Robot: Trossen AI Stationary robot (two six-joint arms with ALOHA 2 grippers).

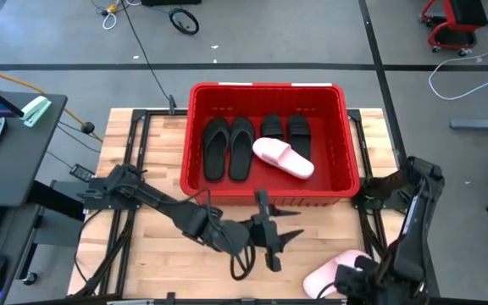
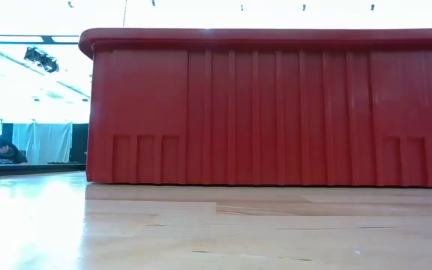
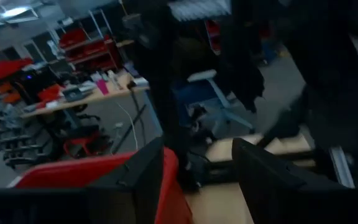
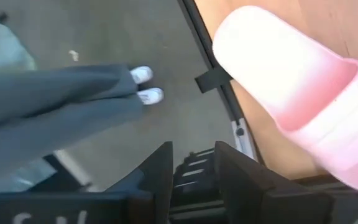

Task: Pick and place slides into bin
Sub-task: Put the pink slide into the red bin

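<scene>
At table edge, half-cropped pink slide (image 1: 333, 274)

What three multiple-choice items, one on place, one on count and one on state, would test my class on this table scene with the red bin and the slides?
1. Where does the pink slide outside the bin lie?
A. on the table's near right corner, beside the right gripper
B. on the far left corner
C. on top of the bin's rim

2. How many slides are inside the bin?
A. three
B. five
C. six

3. How is the left gripper?
A. shut on a black slide
B. open and empty over the table in front of the bin
C. inside the bin

Answers: 1 A, the pink slide outside the bin lies near the table's right corner by the right gripper. 2 B, the red bin holds two black flip-flops, two black wide-strap slides and one pink slide. 3 B, the left gripper shows spread fingers with nothing between.
</scene>
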